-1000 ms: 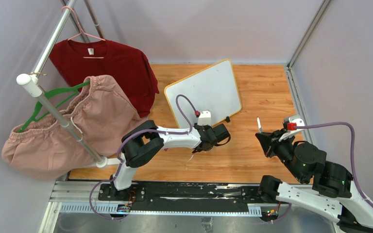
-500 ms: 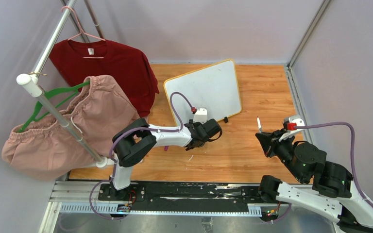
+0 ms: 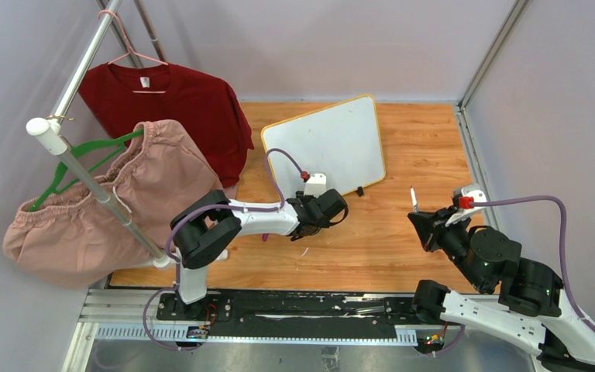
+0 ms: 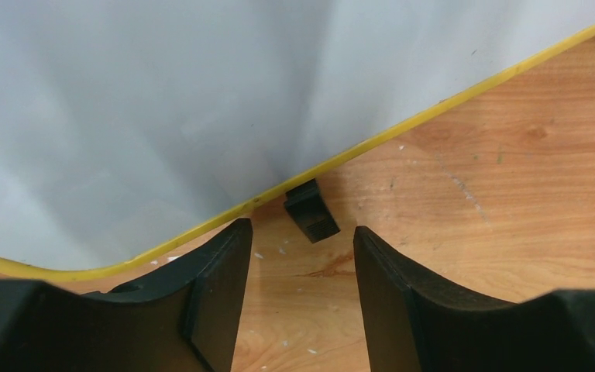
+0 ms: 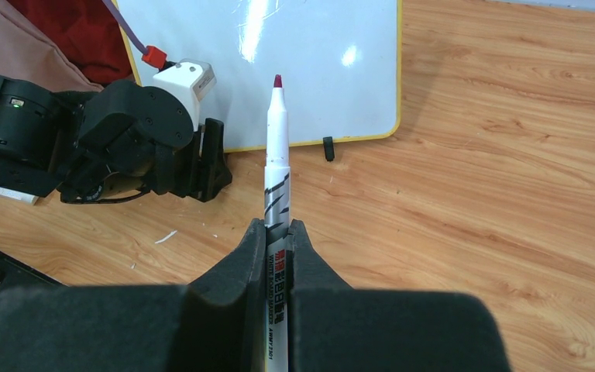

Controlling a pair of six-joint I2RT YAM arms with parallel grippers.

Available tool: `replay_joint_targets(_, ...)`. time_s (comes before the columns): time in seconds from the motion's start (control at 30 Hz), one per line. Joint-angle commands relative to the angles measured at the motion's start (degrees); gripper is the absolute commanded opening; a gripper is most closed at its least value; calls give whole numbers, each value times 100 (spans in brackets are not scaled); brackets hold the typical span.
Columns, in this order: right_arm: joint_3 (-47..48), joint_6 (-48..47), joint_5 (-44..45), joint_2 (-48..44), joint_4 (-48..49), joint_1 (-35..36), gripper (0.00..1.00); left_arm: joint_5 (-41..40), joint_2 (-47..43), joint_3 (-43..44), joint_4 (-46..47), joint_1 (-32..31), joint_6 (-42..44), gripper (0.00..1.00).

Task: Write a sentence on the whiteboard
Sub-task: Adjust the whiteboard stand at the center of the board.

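The whiteboard (image 3: 325,143), white with a yellow frame, stands tilted at the back middle of the wooden table. Its face is blank, with no sentence on it. It also shows in the left wrist view (image 4: 163,116) and the right wrist view (image 5: 318,70). My left gripper (image 3: 316,203) is open and empty at the board's lower edge (image 4: 298,232), with a black foot (image 4: 311,211) just beyond its fingertips. My right gripper (image 3: 421,221) is shut (image 5: 279,229) on a white marker (image 5: 276,147). The marker's uncapped dark red tip points toward the board from some way off.
A metal clothes rail (image 3: 85,167) crosses the left side. It carries a red T-shirt (image 3: 178,108) and a pink garment (image 3: 108,209) on a green hanger, close to the board's left edge. Grey walls enclose the table. A second black foot (image 3: 360,191) sits under the board's right part.
My left gripper has moved slightly left, near the whiteboard's lower edge. The right arm and marker have not moved.
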Motion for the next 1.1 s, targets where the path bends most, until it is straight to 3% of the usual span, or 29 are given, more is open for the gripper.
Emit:
replay_joint_targets(0.0,-26,22,27,-121,-97,-21,0,-131,218,364,-318,74,-517,55)
replay_joint_targets(0.33,27,-22,39,-146,-168,-18,0,-536,402,570,-666,130,-1677,47)
replay_joint_targets(0.7,33,-63,41,-179,-189,-18,0,-815,759,1055,-1177,131,-1824,41)
replay_joint_targets(0.9,82,-86,69,-207,-253,-18,0,-760,845,1057,-1051,131,-1593,32)
replay_joint_targets(1.07,98,-92,82,-199,-264,-19,0,-630,813,906,-694,139,-1160,15)
